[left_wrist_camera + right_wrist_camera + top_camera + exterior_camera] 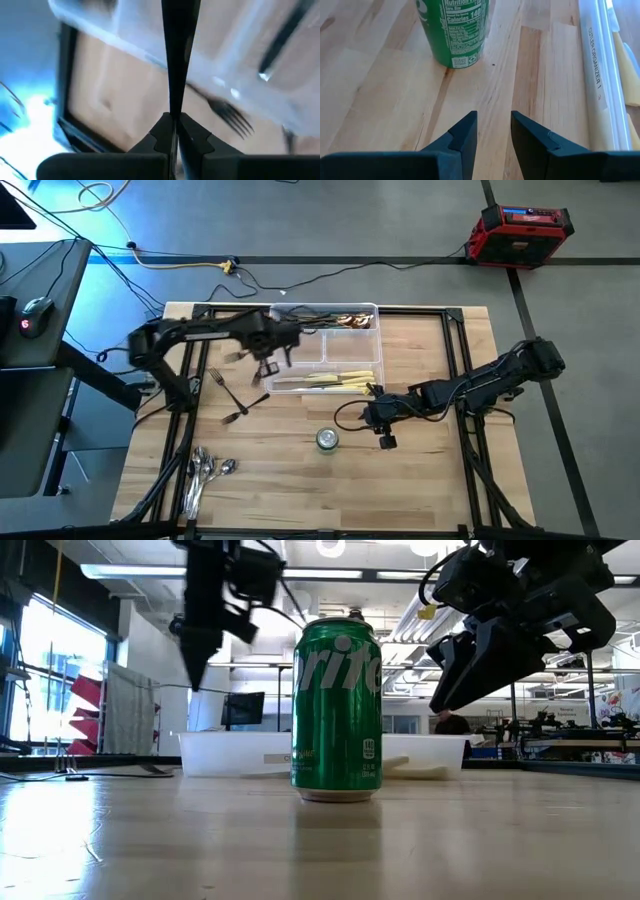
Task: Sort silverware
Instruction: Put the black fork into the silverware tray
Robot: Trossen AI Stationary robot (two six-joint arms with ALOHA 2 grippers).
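My left gripper hovers over the table at the left end of the clear divided tray, shut on a dark fork. Three more dark forks lie on the wood, one beneath the gripper. Shiny spoons rest near the front left edge. Cream-handled knives lie in the tray's near compartment, and copper-ended pieces in its far one. My right gripper is open, low over bare wood just right of the green can. My left gripper pinches the dark fork's slim shaft between its two fingers. The fork runs on straight past the fingertips. In the low view the gripper's shut fingers point down, clear of the table.
The green soda can stands upright in front of the tray, between the two grippers. The tray's long near wall runs beside my right gripper. A red case and cables lie on the floor beyond the table.
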